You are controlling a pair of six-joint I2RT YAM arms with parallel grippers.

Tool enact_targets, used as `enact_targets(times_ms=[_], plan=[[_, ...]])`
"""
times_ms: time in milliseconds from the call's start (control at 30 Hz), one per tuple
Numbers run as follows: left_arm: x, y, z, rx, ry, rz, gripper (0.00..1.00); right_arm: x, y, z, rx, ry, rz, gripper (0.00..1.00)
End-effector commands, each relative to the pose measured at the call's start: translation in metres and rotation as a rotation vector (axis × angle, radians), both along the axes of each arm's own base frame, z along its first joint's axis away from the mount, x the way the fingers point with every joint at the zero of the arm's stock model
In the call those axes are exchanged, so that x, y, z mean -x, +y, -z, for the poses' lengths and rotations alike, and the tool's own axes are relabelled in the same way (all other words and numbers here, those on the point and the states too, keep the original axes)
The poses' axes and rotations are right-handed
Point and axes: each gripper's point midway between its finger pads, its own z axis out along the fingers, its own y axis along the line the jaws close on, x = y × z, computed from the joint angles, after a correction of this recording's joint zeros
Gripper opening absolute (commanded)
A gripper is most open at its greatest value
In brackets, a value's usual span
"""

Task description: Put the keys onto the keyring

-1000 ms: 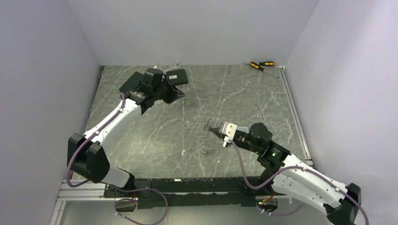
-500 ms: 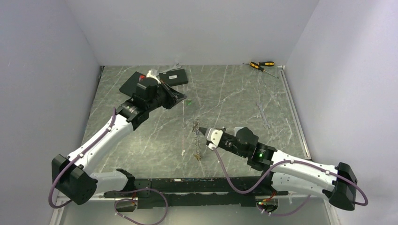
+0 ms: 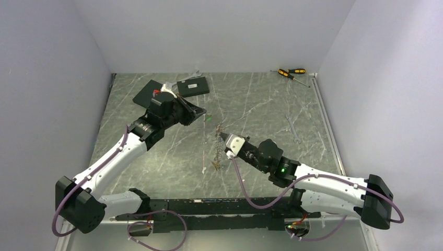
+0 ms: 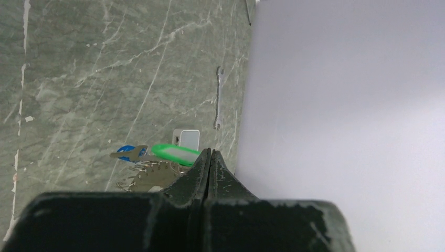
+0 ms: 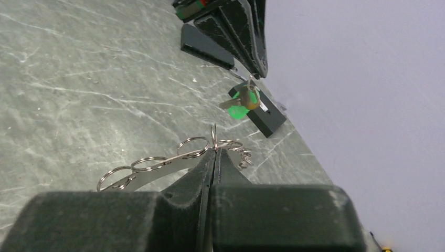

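A fixed camera is looking down on a grey-green marbled table [image 3: 251, 104] walled in pale lilac, with two white-and-black robot arms reaching in from the near edge.

The left gripper [image 3: 203, 111] is reaching toward the middle of the table with its jaws pressed together. They are pinching the small wire loop of a green-tagged key [image 3: 208, 118], which is dangling just under the fingertips, clear of the table.

The right gripper [image 3: 221, 136] is pointing toward it from the right, a little nearer the camera. Its jaws are clamped together on the keyring [image 3: 216, 154], which is hanging down from the fingertips as a thin, bristly strip of metal seen edge-on. In the right wrist camera it is showing as a flat metal band carrying several small wire loops, with one thin loop nipped between the two black fingers. Whether its lower end is touching the table cannot be told.

The key and the keyring are hanging near each other but apart, the key higher and farther back.

In the left wrist camera a blue-headed key [image 4: 129, 151] is showing beside the ring's loops (whether it is threaded on is unclear).

Behind the left arm, two flat black boxes [image 3: 148, 92] are lying near the back wall. Two yellow-and-black screwdrivers [image 3: 290, 73] are lying in the far right corner, and a slim wrench [image 3: 293, 129] is lying toward the right edge.
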Motion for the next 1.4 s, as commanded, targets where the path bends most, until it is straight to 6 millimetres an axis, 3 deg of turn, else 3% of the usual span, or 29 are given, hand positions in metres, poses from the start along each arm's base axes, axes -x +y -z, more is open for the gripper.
enact_targets(times_ms=[0, 433, 1367], plan=[[0.002, -0.001, -0.025, 0.063, -0.041, -0.008, 0.00, -0.011, -0.003, -0.065, -0.207, -0.041, 0.077, 0.00], [0.009, -0.004, -0.023, 0.071, -0.002, -0.039, 0.00, -0.016, 0.010, -0.064, -0.214, 0.041, 0.075, 0.00], [0.027, -0.013, -0.022, 0.093, -0.071, 0.019, 0.00, -0.025, 0.033, -0.041, -0.258, 0.183, 0.088, 0.00]])
